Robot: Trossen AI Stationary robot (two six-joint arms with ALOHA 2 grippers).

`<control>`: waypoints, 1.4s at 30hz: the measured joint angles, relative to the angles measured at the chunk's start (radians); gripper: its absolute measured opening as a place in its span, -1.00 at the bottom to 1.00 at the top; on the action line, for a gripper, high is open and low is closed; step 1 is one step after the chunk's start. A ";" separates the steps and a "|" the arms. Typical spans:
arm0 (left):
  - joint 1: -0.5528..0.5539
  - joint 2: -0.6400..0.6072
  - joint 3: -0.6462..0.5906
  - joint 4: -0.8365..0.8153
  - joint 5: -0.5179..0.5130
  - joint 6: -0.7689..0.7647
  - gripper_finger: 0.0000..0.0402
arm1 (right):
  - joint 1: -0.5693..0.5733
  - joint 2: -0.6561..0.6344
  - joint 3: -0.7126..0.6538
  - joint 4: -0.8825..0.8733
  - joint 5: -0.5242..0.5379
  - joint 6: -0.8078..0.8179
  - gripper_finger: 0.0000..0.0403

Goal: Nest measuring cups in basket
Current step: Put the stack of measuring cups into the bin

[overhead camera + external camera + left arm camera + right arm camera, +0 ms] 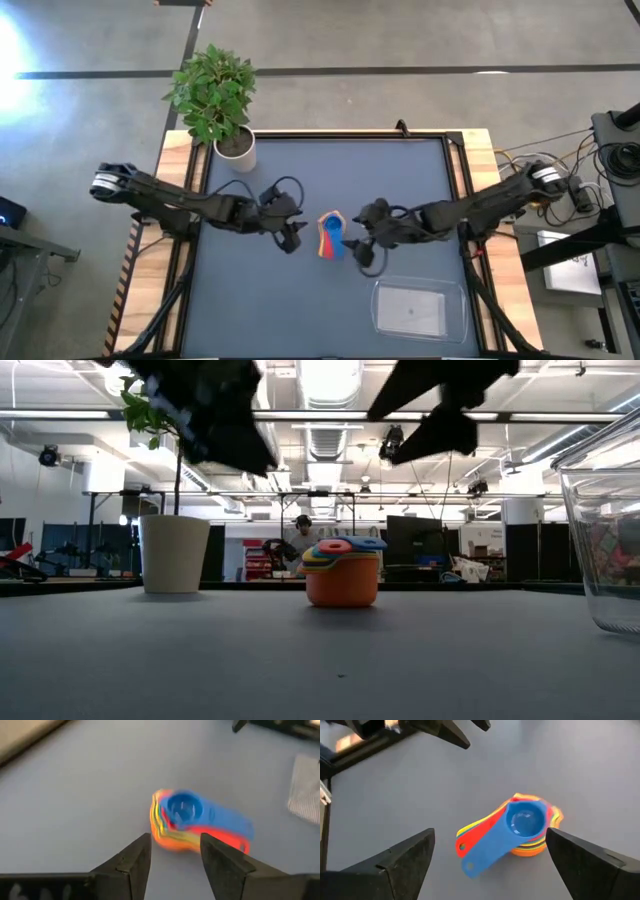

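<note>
Table (260, 300) bears nested measuring cups (331, 236); basket (419, 308); plant pot (236, 150).

nested measuring cups (342, 575) on table (300, 660), white pot (174, 553)

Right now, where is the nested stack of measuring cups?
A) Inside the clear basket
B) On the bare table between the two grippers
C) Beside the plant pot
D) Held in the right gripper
B: the stack of measuring cups sits on the table between the left gripper and the right gripper, apart from the basket, with neither gripper touching it.
</note>
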 joint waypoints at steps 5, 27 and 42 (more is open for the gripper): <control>-0.004 -0.069 -0.179 0.160 0.044 -0.042 -0.31 | -0.066 0.147 0.078 -0.005 -0.107 0.072 0.84; -0.067 -0.137 -0.363 0.394 0.166 -0.024 -0.45 | -0.091 0.380 0.410 -0.360 -0.099 0.381 0.84; -0.124 -0.130 -0.437 0.388 0.224 -0.027 -0.45 | -0.084 0.473 0.413 -0.400 -0.176 0.457 0.84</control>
